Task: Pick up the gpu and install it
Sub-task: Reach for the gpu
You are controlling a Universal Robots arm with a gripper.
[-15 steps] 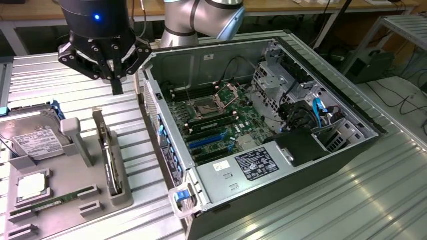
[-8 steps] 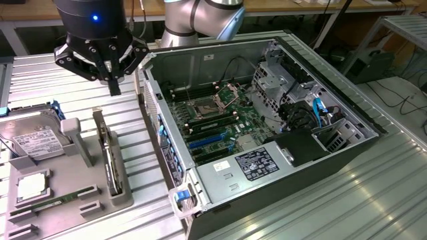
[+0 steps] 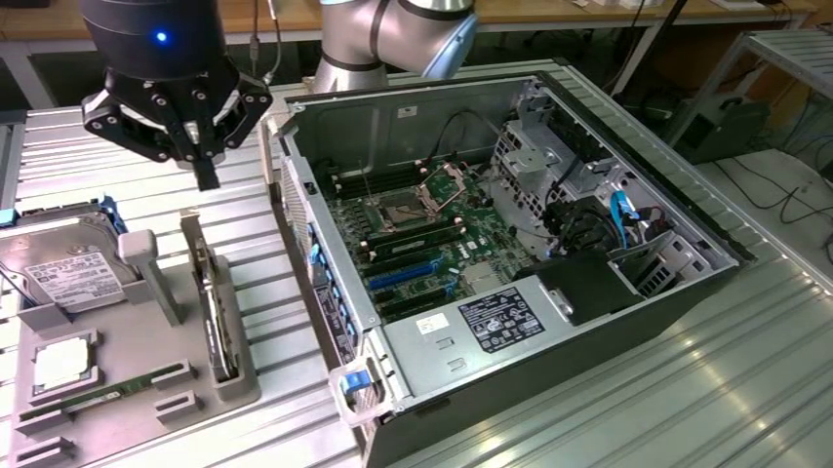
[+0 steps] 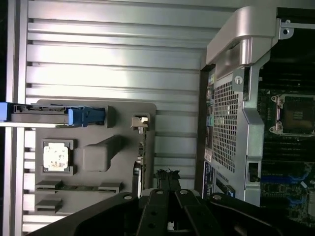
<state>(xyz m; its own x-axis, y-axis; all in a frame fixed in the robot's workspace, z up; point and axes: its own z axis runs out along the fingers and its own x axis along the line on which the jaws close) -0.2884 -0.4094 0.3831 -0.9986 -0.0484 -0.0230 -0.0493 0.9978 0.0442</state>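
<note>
The gripper (image 3: pixel 206 174), clenched on nothing, hangs between the open computer case (image 3: pixel 377 122) and the grey holder (image 3: pixel 241 390), where the gpu (image 3: pixel 213 312) stands on edge near the hard drive (image 3: pixel 65 275)

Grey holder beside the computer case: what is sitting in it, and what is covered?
In the grey holder: a hard drive, a processor chip, a memory stick and the gpu, which stands on edge. The holder hides the gpu's lower edge.
</note>
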